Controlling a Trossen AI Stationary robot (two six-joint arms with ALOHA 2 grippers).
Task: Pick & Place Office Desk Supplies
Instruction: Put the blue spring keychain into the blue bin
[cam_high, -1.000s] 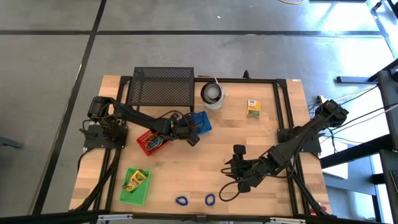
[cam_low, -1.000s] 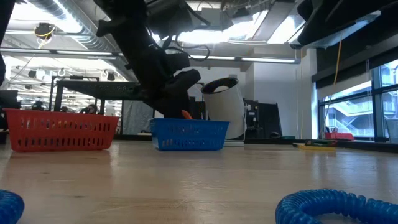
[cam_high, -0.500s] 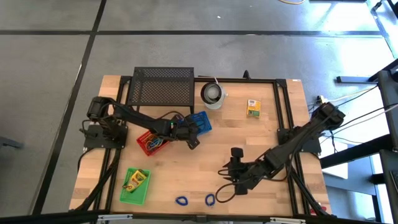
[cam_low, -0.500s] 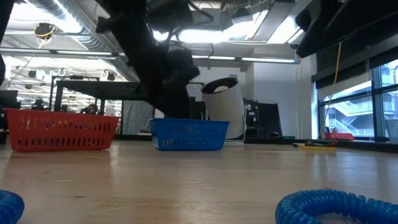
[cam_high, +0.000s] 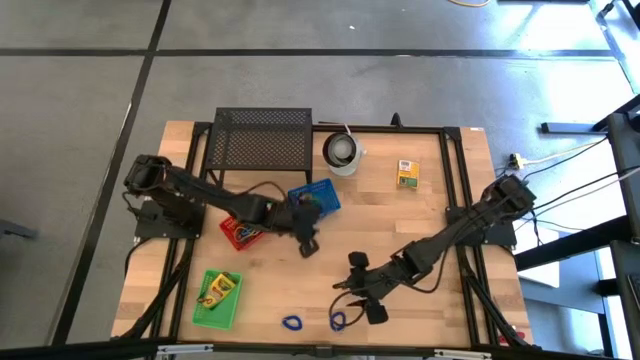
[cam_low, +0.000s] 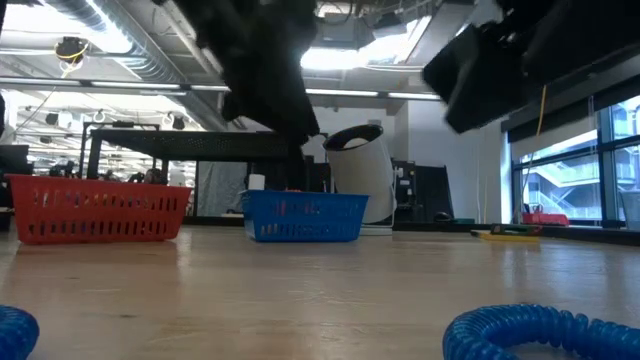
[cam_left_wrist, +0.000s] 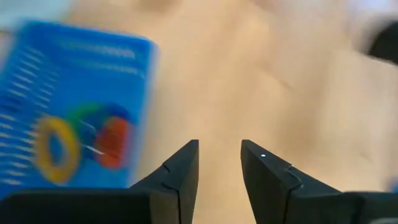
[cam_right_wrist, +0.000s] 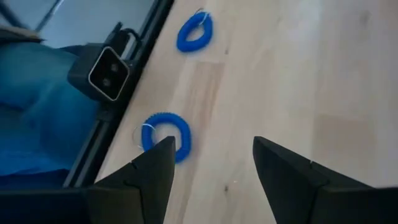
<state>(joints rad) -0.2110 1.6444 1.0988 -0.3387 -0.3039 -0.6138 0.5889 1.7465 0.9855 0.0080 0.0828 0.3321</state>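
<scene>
While right gripper gapes, empty, over coiled blue loop, left gripper seems part-open, empty.

The table is pale, smooth wood, the stand is black metal mesh, the blue basket and red basket look like shiny plastic, and the blue loops look like springy plastic coils.

Two blue loops flat at table's near edge; crayon box far right.
</scene>
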